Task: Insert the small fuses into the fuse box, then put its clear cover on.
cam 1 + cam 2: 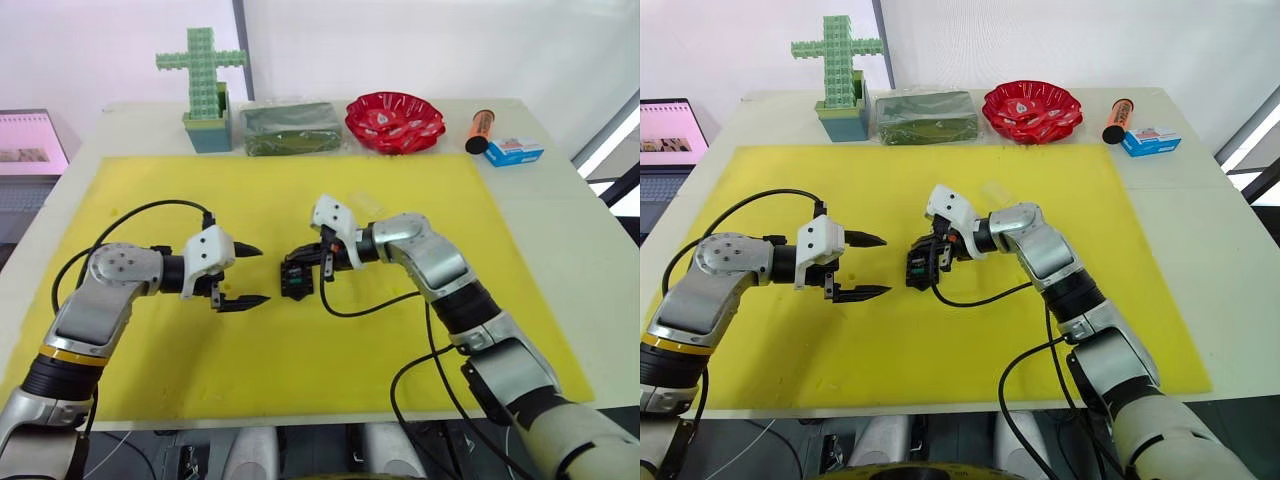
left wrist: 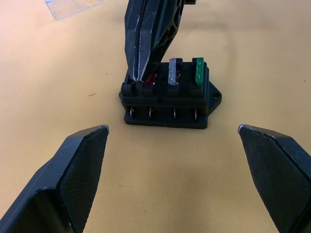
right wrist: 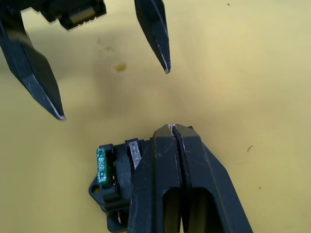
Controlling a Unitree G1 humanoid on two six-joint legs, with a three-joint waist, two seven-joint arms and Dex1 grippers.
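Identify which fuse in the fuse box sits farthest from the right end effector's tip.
The green fuse, at the end of the fuse box. The clear fuse and red fuse stand between it and the right end effector.

— How was the left arm placed?
— Bent at the elbow, forearm reaching inward over the mat. The left gripper (image 1: 243, 275) pointed toward the right one, its two fingers spread wide with nothing between them.
— And the right arm?
— It angled in from the right side, wrist turned down. The right gripper (image 2: 141, 75) had its fingers (image 3: 181, 145) pressed flat together, their tips down on the top of the fuse box (image 2: 167, 99).
— Were the two grippers touching?
— No. They faced each other, near but apart.
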